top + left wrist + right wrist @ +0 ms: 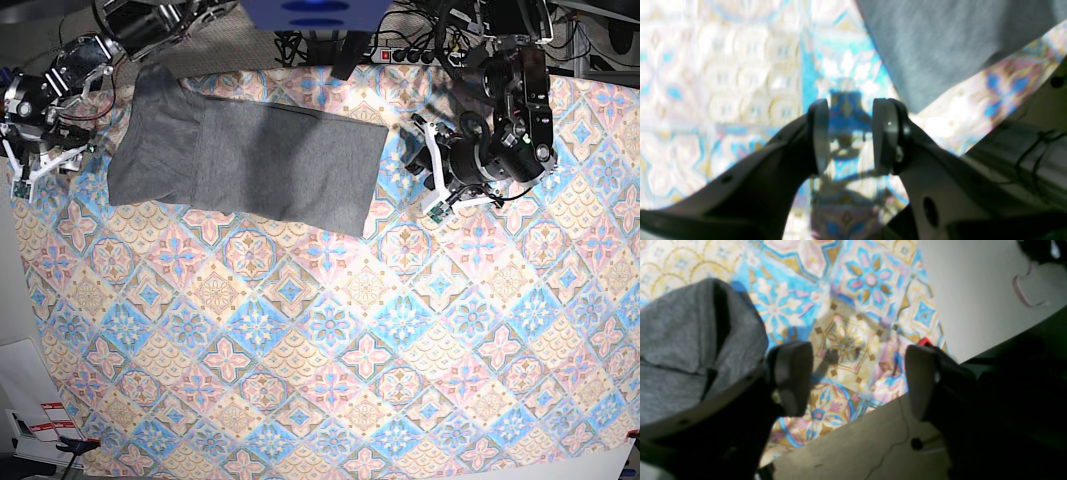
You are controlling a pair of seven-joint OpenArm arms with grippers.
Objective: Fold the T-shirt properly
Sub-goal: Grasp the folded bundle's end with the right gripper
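Observation:
The grey T-shirt [250,150] lies flat as a long folded band at the back left of the patterned cloth. In the base view my left gripper [427,175] hovers just off the shirt's right end. In the left wrist view the left gripper [850,126] stands open with only patterned cloth showing in the gap, and the T-shirt [940,43] is beyond it at upper right. My right gripper [35,168] sits by the shirt's left end. In the right wrist view the right gripper [857,376] is wide open and holds nothing, with the T-shirt [680,340] bunched at the left.
The pastel floral-tile cloth [350,330] covers the table. Its edge and a pale bare surface [973,290] lie close to the right gripper. A power strip and cables [405,55] run along the back. Papers [40,425] lie off the front left corner.

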